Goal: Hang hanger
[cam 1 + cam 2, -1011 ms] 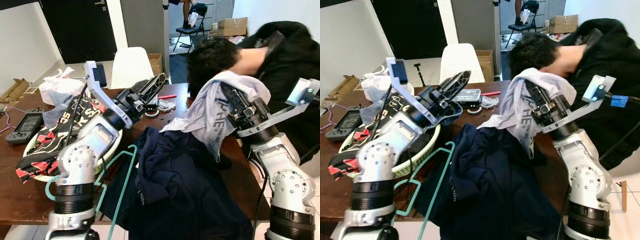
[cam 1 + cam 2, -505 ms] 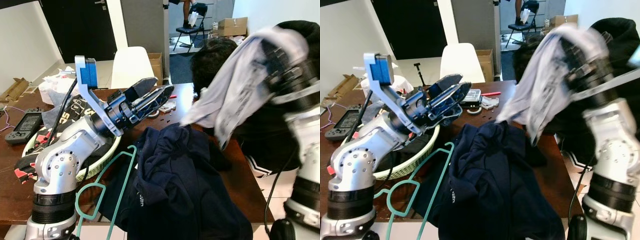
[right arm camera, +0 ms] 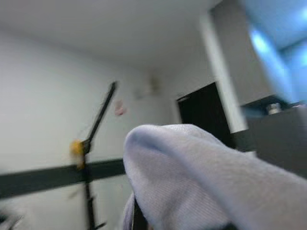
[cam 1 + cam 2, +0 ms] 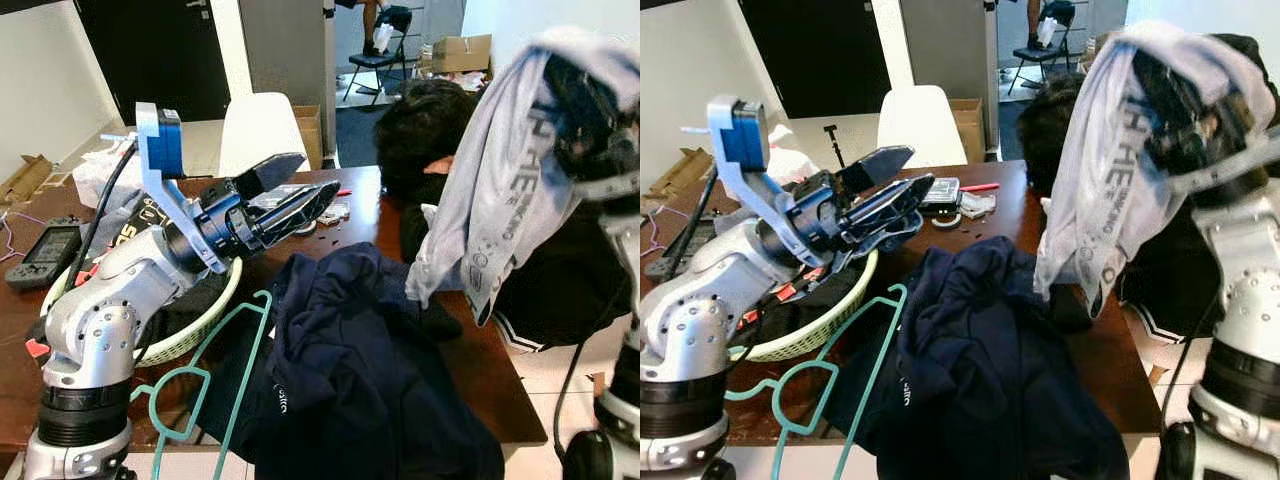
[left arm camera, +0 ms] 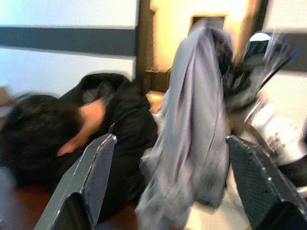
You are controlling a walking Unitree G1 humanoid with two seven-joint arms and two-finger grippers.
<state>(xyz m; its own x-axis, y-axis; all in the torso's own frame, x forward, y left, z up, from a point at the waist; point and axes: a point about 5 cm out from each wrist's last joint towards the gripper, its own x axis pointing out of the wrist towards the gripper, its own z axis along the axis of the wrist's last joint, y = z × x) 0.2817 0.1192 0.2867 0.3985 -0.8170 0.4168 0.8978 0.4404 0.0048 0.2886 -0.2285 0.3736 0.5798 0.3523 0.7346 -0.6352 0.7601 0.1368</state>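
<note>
You've got a brown table (image 4: pixel 478 370) with a dark navy garment (image 4: pixel 360 370) heaped on its near edge, small white print on it too small to read. A person in black (image 4: pixel 440 130) is slumped over the far right side of the table. The right arm is raised high on the right with a light grey shirt (image 4: pixel 500 190) draped over its gripper (image 4: pixel 1185 100); the fingers are buried in cloth, so I can't tell how far they're parted or whether they grip it. The shirt carries large grey lettering running down it, seen sideways and creased, reads roughly "HE", rest not legible. The left gripper (image 4: pixel 295 195) is held out over the table past the basket, fingers spread wide with nothing between them. A green mesh basket (image 4: pixel 205 325) of red, white and black printed cloth sits at the left. The teal hanger (image 4: pixel 235 375) sticks out over the near table edge, partly under the navy garment, below and well apart from the left gripper, untouched by either gripper.
</note>
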